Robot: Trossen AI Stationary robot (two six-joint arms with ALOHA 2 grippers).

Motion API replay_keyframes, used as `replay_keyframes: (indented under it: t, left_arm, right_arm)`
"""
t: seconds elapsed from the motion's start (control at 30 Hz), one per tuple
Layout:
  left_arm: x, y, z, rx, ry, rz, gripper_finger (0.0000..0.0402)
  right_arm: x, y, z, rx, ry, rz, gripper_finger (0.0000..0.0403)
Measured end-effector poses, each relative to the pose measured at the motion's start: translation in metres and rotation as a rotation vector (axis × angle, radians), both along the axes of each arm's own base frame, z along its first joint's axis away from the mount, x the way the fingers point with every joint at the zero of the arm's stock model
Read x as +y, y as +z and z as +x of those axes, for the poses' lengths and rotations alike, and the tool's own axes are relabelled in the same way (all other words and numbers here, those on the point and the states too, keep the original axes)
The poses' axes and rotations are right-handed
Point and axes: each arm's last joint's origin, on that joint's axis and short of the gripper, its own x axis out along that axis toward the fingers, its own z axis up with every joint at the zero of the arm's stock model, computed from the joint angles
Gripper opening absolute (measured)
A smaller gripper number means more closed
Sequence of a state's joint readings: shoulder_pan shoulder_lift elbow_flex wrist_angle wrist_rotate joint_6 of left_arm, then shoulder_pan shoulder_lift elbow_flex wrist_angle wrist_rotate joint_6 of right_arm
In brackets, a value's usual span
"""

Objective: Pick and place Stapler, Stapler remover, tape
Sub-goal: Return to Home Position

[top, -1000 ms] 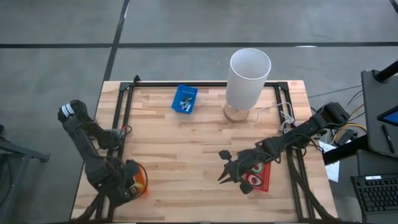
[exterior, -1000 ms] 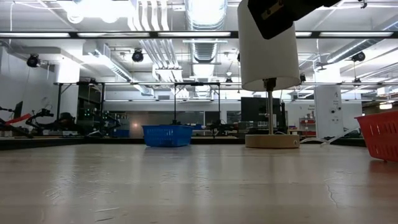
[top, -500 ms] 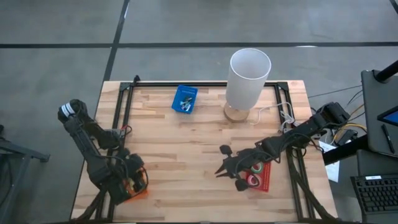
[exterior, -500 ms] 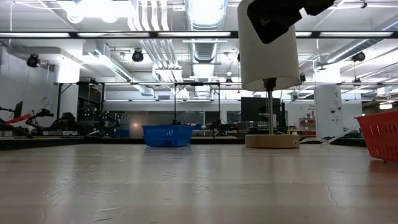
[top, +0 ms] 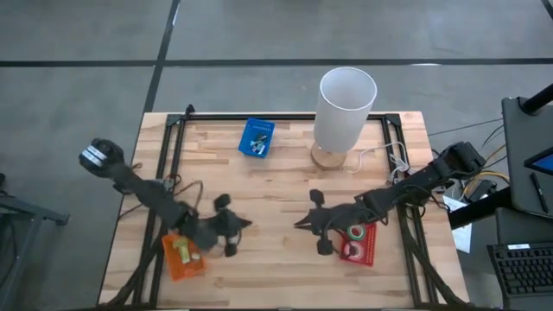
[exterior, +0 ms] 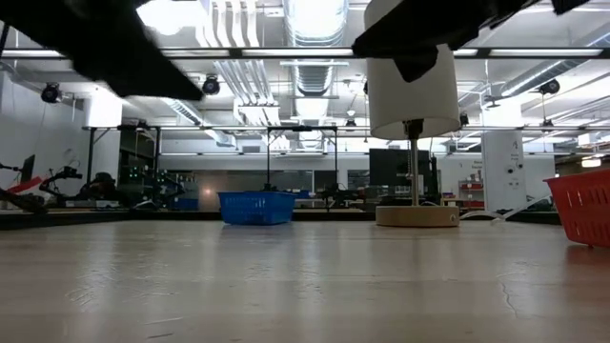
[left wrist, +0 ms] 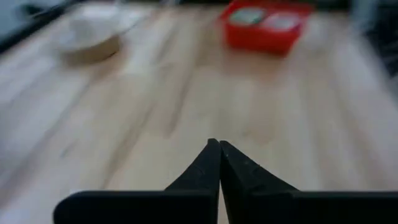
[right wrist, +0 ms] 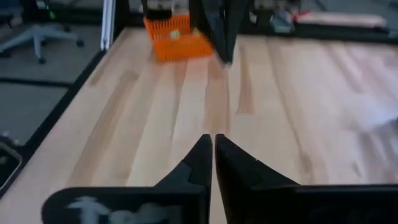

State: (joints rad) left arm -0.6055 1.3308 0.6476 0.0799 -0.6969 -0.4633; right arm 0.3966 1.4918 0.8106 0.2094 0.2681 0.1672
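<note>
Both grippers hover over the middle of the wooden table and hold nothing. My left gripper (top: 248, 224) is shut and points toward the table's right; its wrist view shows the shut tips (left wrist: 219, 148). My right gripper (top: 297, 225) is shut and points left, facing the left one (right wrist: 212, 140). Tape rolls (top: 351, 249), one reddish and one green, lie in the red basket (top: 370, 250) just behind the right gripper. The orange basket (top: 181, 259), near the left arm, holds a yellow-green thing (top: 182, 250). The blue basket (top: 257, 136) at the far edge holds small items.
A tall white lamp (top: 346, 105) stands on a round wooden base at the far right, its cable trailing right. Black frame rails run along the table's left and right edges. Bare wood (top: 272, 186) lies between the baskets. In the low view both arms show dark along the top.
My left arm has swung out from above the orange basket at the near-left corner toward the table's middle, its gripper now reaching level to the right, and the basket is uncovered. My right gripper has shifted a little toward the left and the far edge.
</note>
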Motion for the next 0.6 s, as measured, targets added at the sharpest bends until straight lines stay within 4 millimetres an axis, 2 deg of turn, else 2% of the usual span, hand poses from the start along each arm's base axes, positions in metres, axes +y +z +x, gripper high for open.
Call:
replay_keyframes:
  t: [0.1, 0.27, 0.43, 0.6]
  left_arm:
    - [0.024, -0.003, 0.013, -0.161, -0.118, -0.035, 0.0006]
    - [0.071, -0.008, 0.017, -0.359, -0.198, -0.01, 0.0006]
    - [0.11, -0.011, 0.01, -0.362, -0.211, -0.012, 0.0004]
    - [0.129, 0.0, -0.013, -0.349, -0.236, -0.06, 0.0006]
  right_arm:
    - [-0.006, -0.005, -0.001, -0.081, 0.008, -0.011, 0.0009]
    - [-0.022, -0.014, -0.005, -0.219, 0.013, -0.071, 0.0008]
    - [-0.045, -0.015, -0.016, -0.242, -0.003, -0.135, 0.0008]
    - [-0.062, -0.005, -0.044, -0.204, -0.036, -0.134, 0.0008]
